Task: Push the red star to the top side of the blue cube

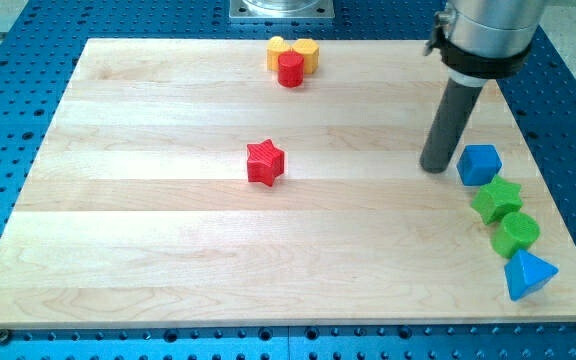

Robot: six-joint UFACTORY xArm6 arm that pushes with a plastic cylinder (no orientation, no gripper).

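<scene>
Camera view: red star (265, 162) sits mid-desk (148, 250), well apart from blue cube (479, 164) over at view's right edge. Tip (434, 167) parked just beside cube, on its left, so star lies way off to tip's left. No pincer on this rig, just bare rod, so nothing to open or close. Guessing tip has to swing round to star's left side, then shove it rightward and up toward spot above cube. Green star (496, 199) right below cube, could get bumped.
</scene>
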